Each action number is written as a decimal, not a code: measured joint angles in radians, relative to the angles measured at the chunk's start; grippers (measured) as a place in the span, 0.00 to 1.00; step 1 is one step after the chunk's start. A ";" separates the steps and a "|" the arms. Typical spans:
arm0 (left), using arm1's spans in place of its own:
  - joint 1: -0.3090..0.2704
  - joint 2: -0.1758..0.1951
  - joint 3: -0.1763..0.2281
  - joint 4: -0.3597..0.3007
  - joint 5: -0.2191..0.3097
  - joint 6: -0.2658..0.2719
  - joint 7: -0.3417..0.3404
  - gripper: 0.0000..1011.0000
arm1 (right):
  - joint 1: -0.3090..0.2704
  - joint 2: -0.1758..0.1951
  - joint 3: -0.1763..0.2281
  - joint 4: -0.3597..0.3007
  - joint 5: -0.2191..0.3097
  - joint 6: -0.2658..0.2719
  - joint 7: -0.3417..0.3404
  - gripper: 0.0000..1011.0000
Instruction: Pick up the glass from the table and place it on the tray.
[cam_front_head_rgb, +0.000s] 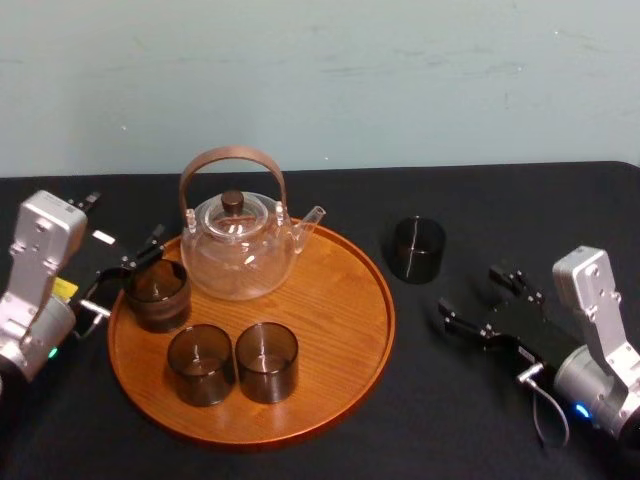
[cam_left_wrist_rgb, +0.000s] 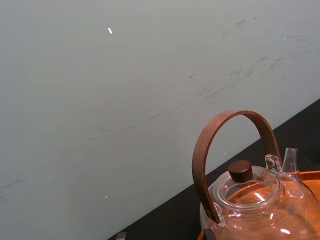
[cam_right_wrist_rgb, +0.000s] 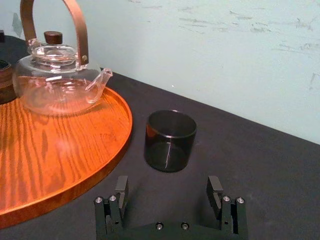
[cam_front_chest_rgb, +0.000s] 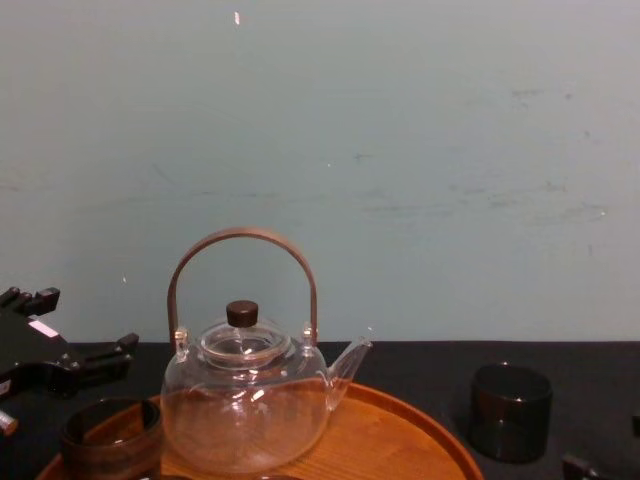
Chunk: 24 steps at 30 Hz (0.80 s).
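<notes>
The glass (cam_front_head_rgb: 417, 249) is a dark, short cylinder standing upright on the black table, just right of the tray (cam_front_head_rgb: 330, 300). The right wrist view shows the same glass (cam_right_wrist_rgb: 170, 140) right in front of my right gripper (cam_right_wrist_rgb: 168, 192). That right gripper (cam_front_head_rgb: 478, 298) is open and empty, low over the table a short way right of the glass and pointing at it. My left gripper (cam_front_head_rgb: 125, 272) is open at the tray's left rim, beside a dark glass (cam_front_head_rgb: 157, 293) that stands on the tray.
On the round wooden tray stand a clear glass teapot (cam_front_head_rgb: 240, 245) with a brown arched handle and two more dark glasses (cam_front_head_rgb: 201, 362) (cam_front_head_rgb: 266, 360) near the front. A pale wall rises behind the table. Bare tray surface lies on its right half.
</notes>
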<state>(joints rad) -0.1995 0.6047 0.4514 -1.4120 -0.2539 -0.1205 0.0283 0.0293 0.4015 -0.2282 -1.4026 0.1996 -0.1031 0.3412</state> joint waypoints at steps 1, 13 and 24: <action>0.000 0.000 0.000 0.000 0.000 0.000 0.000 0.99 | 0.007 -0.002 0.000 0.006 0.000 0.002 0.003 0.99; 0.000 0.000 0.000 0.000 0.000 0.000 0.000 0.99 | 0.154 -0.034 -0.037 0.134 -0.021 0.040 0.053 0.99; 0.000 0.000 0.000 0.000 0.000 0.000 0.000 0.99 | 0.244 -0.041 -0.069 0.179 -0.001 0.119 0.097 0.99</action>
<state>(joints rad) -0.1995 0.6047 0.4514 -1.4119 -0.2539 -0.1205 0.0282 0.2731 0.3605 -0.2972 -1.2237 0.1987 0.0157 0.4379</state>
